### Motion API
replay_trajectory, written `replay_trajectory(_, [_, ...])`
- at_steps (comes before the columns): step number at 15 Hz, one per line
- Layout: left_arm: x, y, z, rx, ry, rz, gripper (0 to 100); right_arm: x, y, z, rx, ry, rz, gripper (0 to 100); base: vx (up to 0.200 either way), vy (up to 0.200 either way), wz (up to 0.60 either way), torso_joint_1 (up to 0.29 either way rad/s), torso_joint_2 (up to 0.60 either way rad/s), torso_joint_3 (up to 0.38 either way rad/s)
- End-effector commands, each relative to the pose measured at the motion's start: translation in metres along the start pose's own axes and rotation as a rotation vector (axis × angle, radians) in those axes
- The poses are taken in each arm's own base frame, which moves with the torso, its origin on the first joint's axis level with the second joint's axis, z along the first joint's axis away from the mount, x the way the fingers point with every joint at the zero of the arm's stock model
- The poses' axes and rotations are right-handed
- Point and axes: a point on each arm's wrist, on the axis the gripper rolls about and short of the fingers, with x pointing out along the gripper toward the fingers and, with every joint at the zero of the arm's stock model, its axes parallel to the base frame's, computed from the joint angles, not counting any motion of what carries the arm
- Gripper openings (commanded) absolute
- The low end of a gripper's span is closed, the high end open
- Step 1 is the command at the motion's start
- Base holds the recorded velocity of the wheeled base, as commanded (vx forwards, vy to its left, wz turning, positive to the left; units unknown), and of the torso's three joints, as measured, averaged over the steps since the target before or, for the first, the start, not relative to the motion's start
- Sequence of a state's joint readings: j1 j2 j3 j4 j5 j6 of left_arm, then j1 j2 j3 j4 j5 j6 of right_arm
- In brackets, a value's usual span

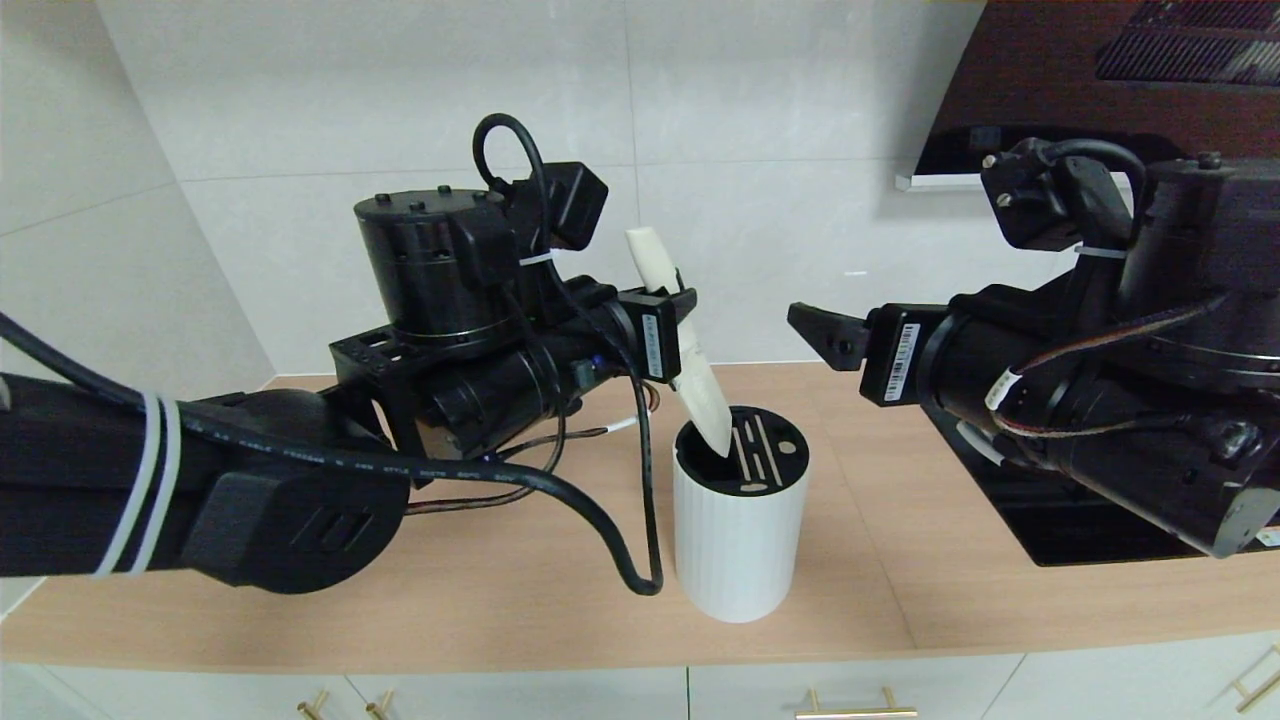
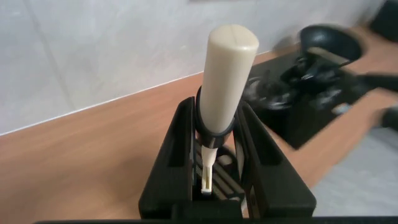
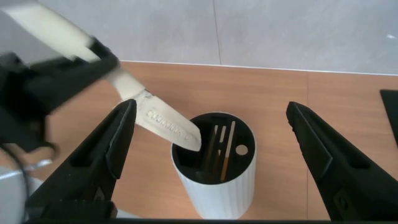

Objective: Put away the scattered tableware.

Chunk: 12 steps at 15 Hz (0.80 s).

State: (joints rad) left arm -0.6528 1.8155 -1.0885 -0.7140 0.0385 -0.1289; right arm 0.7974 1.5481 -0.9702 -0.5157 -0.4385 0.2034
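Observation:
My left gripper is shut on a knife with a cream handle and a pale blade. The knife is tilted, its tip dipping into the top of a white cylindrical holder on the wooden counter. In the left wrist view the knife's handle sticks up between the fingers, above the holder's slotted black top. My right gripper hangs open to the holder's right at about the same height. From the right wrist, its gripper frames the holder and the knife's blade.
A black cooktop is set into the counter at the right, under a dark hood. The tiled wall stands close behind. Bare wood lies left of and in front of the holder, down to the counter's front edge.

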Motion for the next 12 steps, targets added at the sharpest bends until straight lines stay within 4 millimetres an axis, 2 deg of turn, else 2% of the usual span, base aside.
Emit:
replay_trajectory(1, [-0.003, 0.000, 0.001, 0.002, 0.002, 0.002, 0, 0.001, 0.000, -0.002, -0.002, 0.006, -0.001, 100, 0.000, 0.000, 0.00, 0.000, 0.00, 0.000])
replay_trajectory(7, [-0.001, 0.000, -0.005, 0.012, 0.022, 0.002, 0, 0.005, 0.001, -0.006, -0.008, 0.018, -0.005, 100, 0.000, 0.000, 0.00, 0.000, 0.00, 0.000])
replay_trajectory(12, [0.013, 0.000, -0.027, 0.028, 0.082, 0.001, 0, 0.006, 0.002, -0.007, -0.009, 0.022, -0.006, 100, 0.000, 0.000, 0.00, 0.000, 0.00, 0.000])
